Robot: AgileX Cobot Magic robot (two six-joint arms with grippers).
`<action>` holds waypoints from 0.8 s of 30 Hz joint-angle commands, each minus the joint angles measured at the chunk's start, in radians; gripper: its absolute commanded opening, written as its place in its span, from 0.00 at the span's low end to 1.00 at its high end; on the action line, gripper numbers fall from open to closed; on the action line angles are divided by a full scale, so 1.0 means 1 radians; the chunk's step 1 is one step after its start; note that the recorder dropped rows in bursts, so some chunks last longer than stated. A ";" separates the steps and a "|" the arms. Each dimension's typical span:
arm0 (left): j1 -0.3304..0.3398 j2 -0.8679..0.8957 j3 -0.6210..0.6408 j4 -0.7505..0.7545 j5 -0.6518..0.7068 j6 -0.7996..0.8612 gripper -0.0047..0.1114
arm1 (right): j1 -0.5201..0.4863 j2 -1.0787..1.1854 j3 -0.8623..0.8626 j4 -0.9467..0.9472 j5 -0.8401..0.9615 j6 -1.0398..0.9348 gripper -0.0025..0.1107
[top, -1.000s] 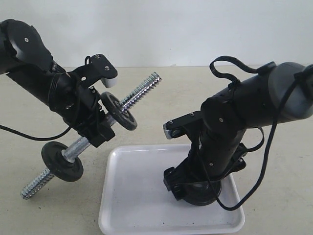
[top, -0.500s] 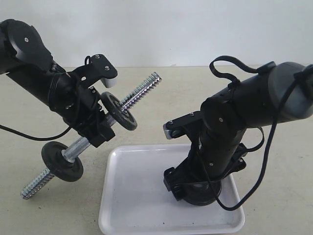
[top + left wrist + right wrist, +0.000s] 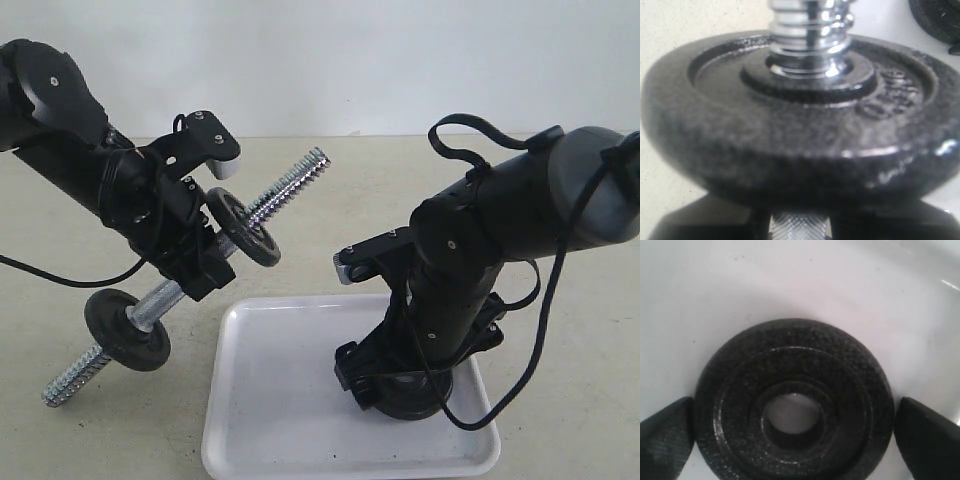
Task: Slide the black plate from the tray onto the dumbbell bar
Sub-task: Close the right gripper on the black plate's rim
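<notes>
My left gripper [image 3: 195, 262] is shut on the knurled middle of the dumbbell bar [image 3: 290, 185] and holds it tilted above the table, one threaded end up toward the back. Two black discs [image 3: 243, 227] [image 3: 127, 330] sit on the bar, one on each side of the grip. In the left wrist view the nearer disc [image 3: 790, 125] fills the frame. My right gripper [image 3: 400, 385] reaches down into the white tray [image 3: 270, 400]. The black plate [image 3: 795, 370] lies flat on the tray between its open fingers [image 3: 665, 435], one finger at each side of the rim.
The tray lies at the front of the beige table [image 3: 560, 330], right of the bar's lower threaded end [image 3: 70, 385]. A plain white wall stands behind. A black cable [image 3: 545, 320] loops off the right arm.
</notes>
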 commanded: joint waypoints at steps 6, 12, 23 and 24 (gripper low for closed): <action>-0.003 -0.052 -0.036 -0.048 -0.041 -0.002 0.08 | -0.007 0.038 0.024 0.002 0.073 0.015 0.87; -0.003 -0.052 -0.036 -0.045 -0.038 -0.002 0.08 | -0.007 0.038 0.024 0.002 0.093 0.036 0.18; -0.003 -0.052 -0.036 -0.045 -0.038 -0.002 0.08 | -0.007 0.038 0.024 0.002 0.016 0.039 0.04; -0.003 -0.052 -0.036 -0.045 -0.038 -0.002 0.08 | -0.007 0.036 0.024 0.002 0.011 0.032 0.04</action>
